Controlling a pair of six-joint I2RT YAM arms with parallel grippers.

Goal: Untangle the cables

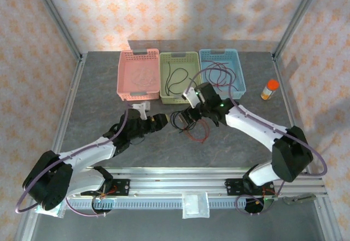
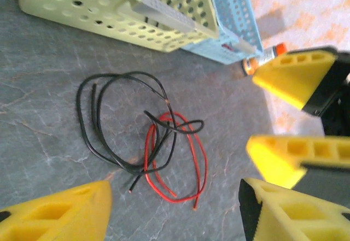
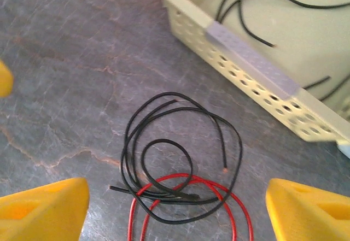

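Observation:
A small tangle of cables (image 1: 186, 125) lies on the grey table in front of the green basket. In the left wrist view a looped black cable (image 2: 174, 145) crosses a red cable (image 2: 204, 166). The right wrist view shows the same black cable (image 3: 241, 153) coiled over the red cable (image 3: 186, 174). My left gripper (image 1: 158, 119) (image 2: 175, 197) stands open just left of the tangle, holding nothing. My right gripper (image 1: 187, 119) (image 3: 178, 197) hangs open over the tangle with both cables lying loose beneath it. Its yellow fingers (image 2: 290, 77) also appear in the left wrist view.
Three baskets stand in a row behind the tangle: pink (image 1: 138, 93), green (image 1: 179, 100) (image 2: 109, 17) (image 3: 246, 71) with black cables (image 3: 257, 0) inside, and blue (image 1: 239, 77) (image 2: 229, 11) with red cables. An orange-capped bottle (image 1: 268, 89) (image 2: 262, 58) stands at the right.

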